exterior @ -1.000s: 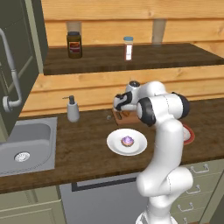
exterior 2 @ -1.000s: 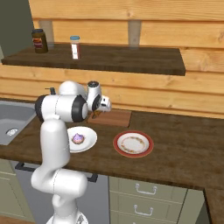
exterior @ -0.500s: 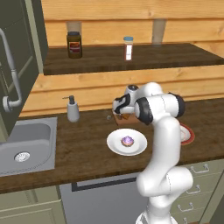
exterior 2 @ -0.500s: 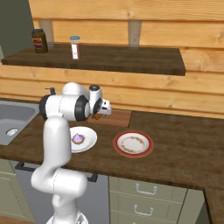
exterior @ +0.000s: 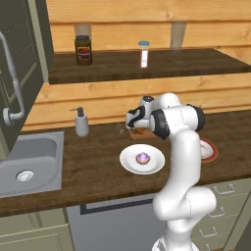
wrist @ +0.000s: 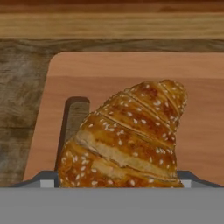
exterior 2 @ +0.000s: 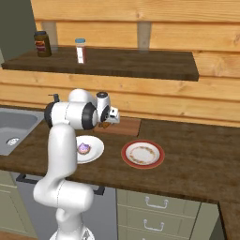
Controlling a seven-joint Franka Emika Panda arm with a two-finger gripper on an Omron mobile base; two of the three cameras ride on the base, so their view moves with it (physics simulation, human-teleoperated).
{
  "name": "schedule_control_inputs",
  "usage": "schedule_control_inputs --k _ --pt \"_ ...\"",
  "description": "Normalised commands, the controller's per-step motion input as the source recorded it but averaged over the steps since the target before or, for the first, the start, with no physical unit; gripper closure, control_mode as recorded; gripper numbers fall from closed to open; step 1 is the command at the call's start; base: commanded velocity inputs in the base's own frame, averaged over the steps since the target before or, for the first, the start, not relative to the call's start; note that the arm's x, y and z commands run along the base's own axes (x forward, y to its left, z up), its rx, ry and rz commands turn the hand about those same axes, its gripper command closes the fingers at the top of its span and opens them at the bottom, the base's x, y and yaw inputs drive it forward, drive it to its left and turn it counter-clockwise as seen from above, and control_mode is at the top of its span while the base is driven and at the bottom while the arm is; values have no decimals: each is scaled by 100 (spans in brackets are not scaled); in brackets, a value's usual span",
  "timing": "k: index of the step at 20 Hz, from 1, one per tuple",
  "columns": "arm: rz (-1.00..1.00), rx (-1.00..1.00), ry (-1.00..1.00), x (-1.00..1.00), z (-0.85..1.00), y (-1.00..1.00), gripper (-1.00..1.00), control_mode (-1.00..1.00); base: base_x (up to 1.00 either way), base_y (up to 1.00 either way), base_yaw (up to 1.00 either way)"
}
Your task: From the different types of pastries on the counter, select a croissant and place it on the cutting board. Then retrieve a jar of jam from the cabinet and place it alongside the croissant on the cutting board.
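Left of your arm: soap dispenser on desk. Cupcake on white plate. Gripper jaws wide over cutting board; croissant lies on board between jaws. Red-rimmed plate to right.

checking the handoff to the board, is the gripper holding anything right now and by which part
Cannot be told for sure. In the hand view the croissant fills the space right at the gripper, over the cutting board. The jaws stand wide, and no finger contact with it shows.
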Motion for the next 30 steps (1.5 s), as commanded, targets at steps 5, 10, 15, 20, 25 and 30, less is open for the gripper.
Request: schedule_control_inputs --k 5,10,15,20,25,30 --pt "0 0 0 1 -20 0 -100 -100 0 0 0" --pt "0 0 6 0 -3 0 -100 -100 0 0 0" --pt "0 1 15 0 26 0 -100 -100 0 0 0" --pt "0 0 4 0 37 0 -100 -100 0 0 0" --pt "0 0 3 0 28 0 -100 -100 0 0 0" --pt "0 1 3 -36 3 0 -100 -100 0 0 0"
